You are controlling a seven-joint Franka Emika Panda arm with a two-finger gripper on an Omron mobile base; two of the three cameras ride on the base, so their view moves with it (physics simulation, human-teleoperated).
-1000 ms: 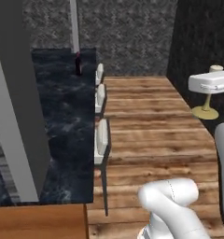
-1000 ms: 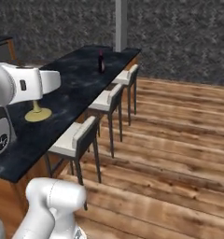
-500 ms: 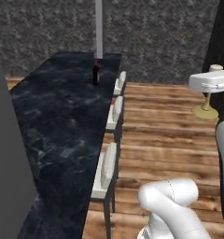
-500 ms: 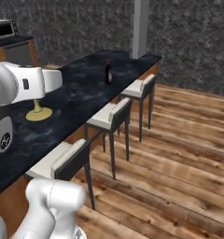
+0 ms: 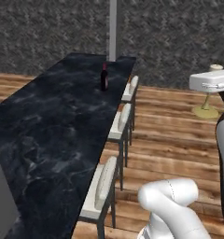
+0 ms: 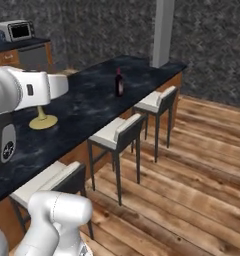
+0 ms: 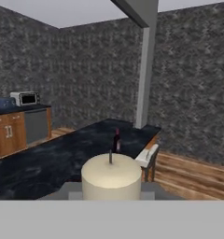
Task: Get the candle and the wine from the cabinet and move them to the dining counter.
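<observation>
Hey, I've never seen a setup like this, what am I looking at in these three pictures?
A rendered kitchen with a white robot arm on a driving base. Two pictures come from cameras on that base, behind the arm to its left and right. The third looks out from the hand itself. The long black dining counter has the wine standing on it, with stools alongside. The gripper is shut on the candle, so its brass base hangs below the hand.

Broad bare dining counter (image 5: 53,140), lone wine (image 5: 104,77) upright near far end.
</observation>
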